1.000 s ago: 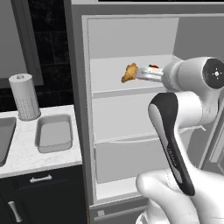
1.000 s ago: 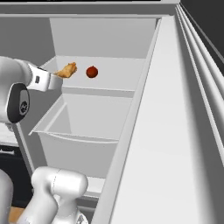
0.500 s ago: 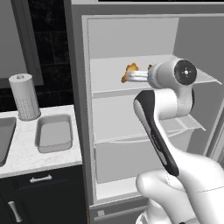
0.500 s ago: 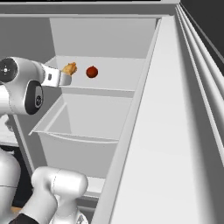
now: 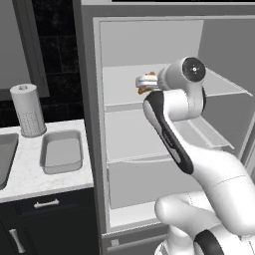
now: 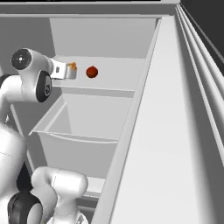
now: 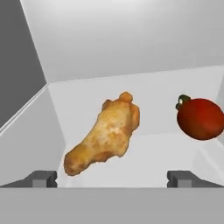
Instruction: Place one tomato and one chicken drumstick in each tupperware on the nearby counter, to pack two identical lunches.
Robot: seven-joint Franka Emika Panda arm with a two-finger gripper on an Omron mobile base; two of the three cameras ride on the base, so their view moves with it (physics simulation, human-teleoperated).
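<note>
The open white fridge (image 5: 149, 129) fills most of the scene, its upper shelf (image 6: 109, 81) carrying the food. Left of it runs the white marbled counter (image 5: 30, 174) over dark cabinets, with one grey tupperware tray (image 5: 62, 151) lying empty beside a paper-towel roll (image 5: 28, 109). The white arm (image 5: 174, 134) reaches into the fridge at upper-shelf height. On that shelf a golden chicken drumstick (image 7: 104, 135) lies just beside a red tomato (image 7: 200, 118), apart from it. The gripper (image 7: 112, 178) hovers before the drumstick, jaws spread wide, holding nothing.
</note>
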